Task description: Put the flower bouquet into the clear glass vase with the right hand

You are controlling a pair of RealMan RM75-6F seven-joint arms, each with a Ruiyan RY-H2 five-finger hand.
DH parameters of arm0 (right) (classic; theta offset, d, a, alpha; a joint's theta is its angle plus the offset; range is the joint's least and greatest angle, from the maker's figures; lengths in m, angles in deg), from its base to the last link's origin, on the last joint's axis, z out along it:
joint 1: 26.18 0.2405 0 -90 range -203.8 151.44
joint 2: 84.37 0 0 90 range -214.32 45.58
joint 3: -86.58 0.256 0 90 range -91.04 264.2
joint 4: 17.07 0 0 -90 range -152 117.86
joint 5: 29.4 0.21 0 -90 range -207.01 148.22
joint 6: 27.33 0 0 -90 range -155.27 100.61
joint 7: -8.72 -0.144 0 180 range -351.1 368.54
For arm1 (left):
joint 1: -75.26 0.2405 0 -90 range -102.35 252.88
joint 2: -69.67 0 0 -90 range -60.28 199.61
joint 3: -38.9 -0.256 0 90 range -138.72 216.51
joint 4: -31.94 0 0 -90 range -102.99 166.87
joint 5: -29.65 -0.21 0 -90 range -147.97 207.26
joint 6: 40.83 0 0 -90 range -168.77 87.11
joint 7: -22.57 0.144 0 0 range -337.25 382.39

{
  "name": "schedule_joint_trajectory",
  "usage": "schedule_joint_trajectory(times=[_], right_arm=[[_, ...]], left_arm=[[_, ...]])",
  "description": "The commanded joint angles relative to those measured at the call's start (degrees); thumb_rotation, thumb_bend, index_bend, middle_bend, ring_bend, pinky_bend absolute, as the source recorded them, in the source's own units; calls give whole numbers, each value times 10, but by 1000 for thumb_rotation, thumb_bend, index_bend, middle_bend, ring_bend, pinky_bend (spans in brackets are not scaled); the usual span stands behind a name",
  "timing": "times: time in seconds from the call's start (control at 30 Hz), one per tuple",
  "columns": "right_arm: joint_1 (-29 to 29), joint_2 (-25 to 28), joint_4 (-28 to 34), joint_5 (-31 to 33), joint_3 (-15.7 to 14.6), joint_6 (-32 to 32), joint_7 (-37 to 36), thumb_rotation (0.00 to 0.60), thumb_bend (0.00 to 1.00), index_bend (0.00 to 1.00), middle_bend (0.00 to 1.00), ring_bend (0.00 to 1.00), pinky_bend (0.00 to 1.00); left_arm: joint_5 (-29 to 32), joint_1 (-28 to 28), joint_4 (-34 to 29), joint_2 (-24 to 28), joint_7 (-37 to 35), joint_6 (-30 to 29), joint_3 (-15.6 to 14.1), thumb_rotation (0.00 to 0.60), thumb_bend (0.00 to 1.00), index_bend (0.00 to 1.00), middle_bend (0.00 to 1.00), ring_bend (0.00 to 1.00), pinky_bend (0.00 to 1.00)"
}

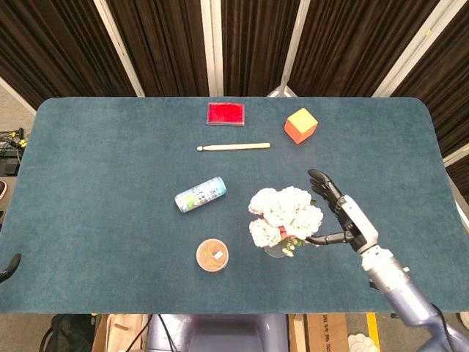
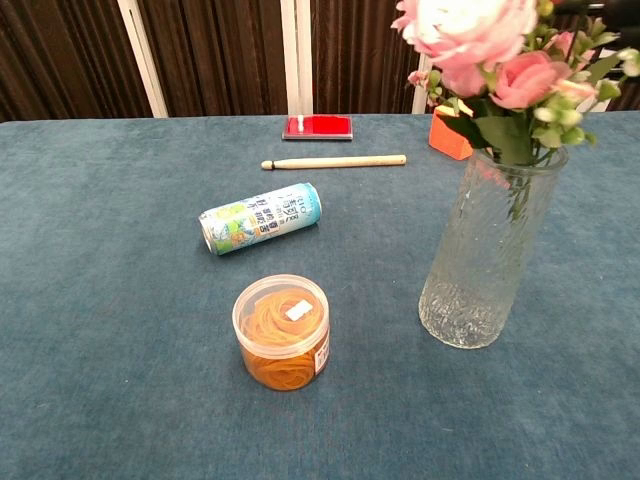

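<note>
Nearest to me, in the lower middle of the chest view, I see a small clear tub of orange rubber bands standing upright on the blue table. To its right, at the lower right of centre, stands the clear glass vase, upright, and the flower bouquet sits in it: stems down inside the glass, pink and white blooms spilling over the rim at the upper right of the frame. In the head view the blooms cover the vase almost entirely from above.

My right hand shows in the head view, just right of the bouquet, lower right of centre, and its dark fingers show behind the flowers at the upper right of the chest view. Its fingers are spread apart and hold nothing; one dark fingertip reaches toward the flowers, though I cannot tell whether it touches them. Of my left hand I see only a dark fingertip, at the left edge of the head view.

Further back, left of centre, a drink can lies on its side. Beyond it a wooden stick lies crosswise, an orange cube sits to the right, and a red flat box rests near the far edge.
</note>
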Motion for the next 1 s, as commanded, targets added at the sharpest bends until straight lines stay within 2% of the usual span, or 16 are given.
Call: schedule_joint_trajectory(times=[0.03, 0.13, 0.3, 0.37, 0.43, 0.5, 0.57, 0.63, 0.7, 0.77, 0.9, 1.0], right_arm=[[-19, 68, -11, -41, -15, 15, -4, 600, 46, 0, 0, 0, 0], [-45, 136, -14, -72, -23, 52, -28, 600, 45, 0, 0, 0, 0], [-88, 223, -45, -115, -33, 144, -187, 600, 44, 0, 0, 0, 0], [-106, 240, -77, -99, -31, 190, -240, 600, 44, 0, 0, 0, 0], [-112, 238, -92, -63, -28, 208, -233, 600, 44, 4, 13, 18, 0], [-113, 225, -98, -20, -21, 217, -178, 600, 45, 27, 44, 45, 1], [-109, 194, -105, 21, -18, 229, -54, 600, 45, 58, 66, 74, 18], [-101, 152, -116, 36, -24, 244, 110, 600, 45, 77, 68, 88, 29], [-95, 111, -132, 24, -44, 251, 270, 600, 44, 104, 68, 88, 22], [-95, 73, -139, 15, -61, 263, 390, 600, 44, 110, 68, 87, 6], [-110, -7, -151, -3, -90, 308, 579, 600, 44, 110, 68, 71, 0], [-129, -67, -161, -16, -115, 339, 691, 600, 44, 111, 68, 56, 0]], left_arm=[[0, 0, 0, 3, -4, 0, 0, 600, 349, 141, 0, 0, 62], [0, 2, 0, 4, -14, -5, 2, 600, 349, 141, 0, 0, 62], [1, 3, 1, 6, -24, -5, 2, 600, 349, 141, 0, 0, 62], [2, 3, 0, 6, -23, -3, 1, 600, 349, 141, 0, 0, 62], [0, 2, 0, 6, -21, -1, 0, 600, 349, 141, 0, 0, 62], [0, 1, -1, 6, -20, 0, 0, 600, 349, 141, 0, 0, 62], [0, 1, -1, 5, -18, 1, 0, 600, 349, 142, 0, 0, 62], [1, 0, -1, 4, -17, 2, 0, 600, 349, 141, 0, 0, 62], [1, -1, -1, 4, -16, 3, 0, 600, 348, 142, 0, 0, 62], [0, 0, -1, 4, -16, 2, 0, 600, 348, 141, 0, 0, 62], [1, 1, 1, 4, -21, -2, 2, 600, 349, 141, 0, 0, 62], [3, 3, 2, 7, -28, -3, 3, 600, 349, 141, 0, 0, 62]])
